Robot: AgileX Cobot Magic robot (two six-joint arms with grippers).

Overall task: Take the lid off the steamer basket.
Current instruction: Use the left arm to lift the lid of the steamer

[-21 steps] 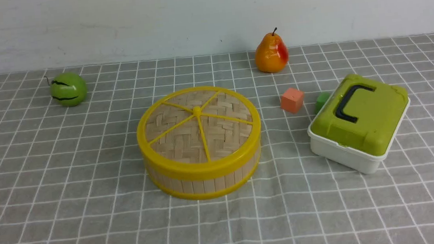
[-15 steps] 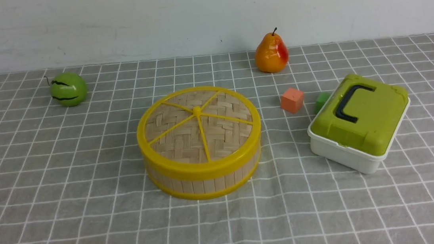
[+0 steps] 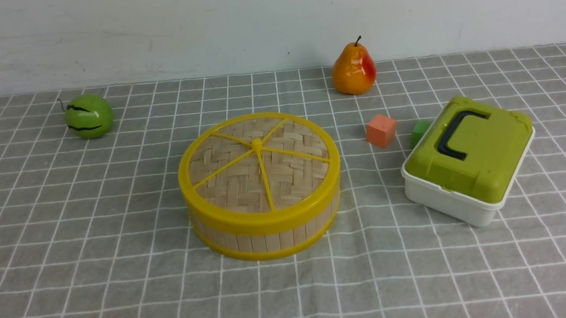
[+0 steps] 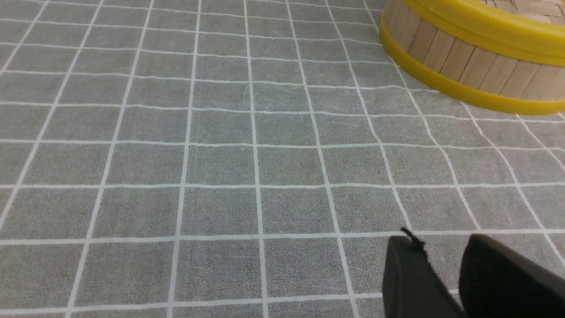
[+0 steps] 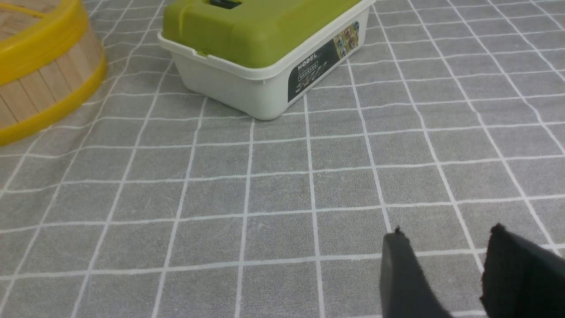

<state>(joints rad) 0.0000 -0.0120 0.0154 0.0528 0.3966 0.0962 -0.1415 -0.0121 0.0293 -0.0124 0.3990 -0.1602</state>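
Nothing has moved since the earlier front views: every object lies as it did, and neither arm shows from the front. Spread with a grey checked cloth (image 3: 118,279), the desk (image 3: 69,314) carries the steamer basket (image 3: 264,236) at about its middle, upright, with the lid (image 3: 244,183) seated flat and square on top, so the task is not yet begun. Toward the right edge stands a white box with an olive-green lid (image 3: 453,205), well apart from the basket. A pear (image 3: 353,71) stands near the far edge, a green striped fruit (image 3: 89,116) lies toward the far left corner, and an orange cube (image 3: 381,130) and a smaller green cube (image 3: 419,132) lie between the pear and the box. The left gripper (image 4: 441,242) hangs low over bare cloth on the near side of the basket, its jaws a narrow gap apart and holding nothing; the right gripper (image 5: 448,234) does likewise near the box, its jaws somewhat wider and also empty. The lid looks light and fairly stiff, but its plastic rim is probably smooth and too thick to pinch easily, and the woven panel may give under pressure. The central knob (image 3: 256,143), where the spokes meet, seems the best hold. The basket is likely light too, so it may rise with the lid.
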